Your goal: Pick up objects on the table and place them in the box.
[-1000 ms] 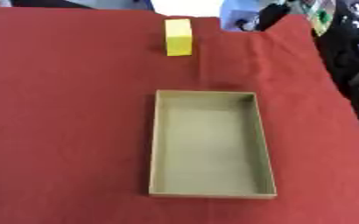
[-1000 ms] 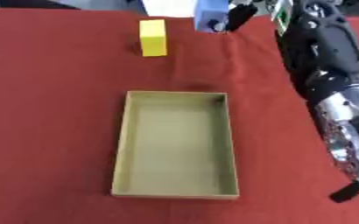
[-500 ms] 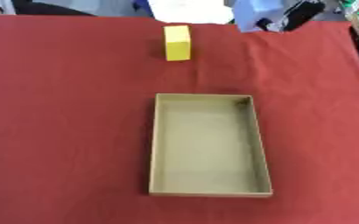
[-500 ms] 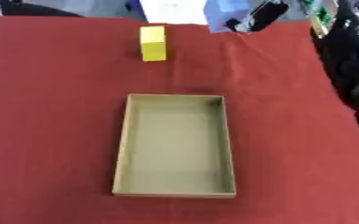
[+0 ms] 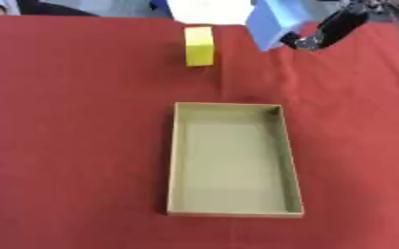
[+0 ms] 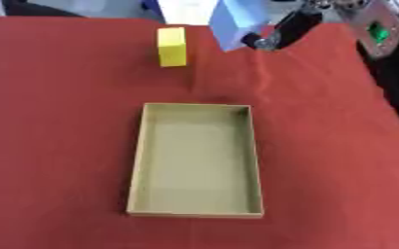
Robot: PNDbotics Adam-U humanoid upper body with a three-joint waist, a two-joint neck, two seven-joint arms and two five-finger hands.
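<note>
An open tan cardboard box lies in the middle of the red tablecloth, and I see nothing inside it. A yellow block stands on the cloth beyond the box, toward the far edge. My right hand comes in from the upper right with its fingers curled round a pale blue box, which it holds above the cloth, to the right of the yellow block. My left hand shows in neither view.
The red cloth covers the whole table. A white object lies just past the far edge behind the yellow block. My right forearm fills the upper right corner.
The camera has shifted between frames. My right hand with the pale blue box now sits higher and further over the cloth, closer to the yellow block. Box and block have not moved.
</note>
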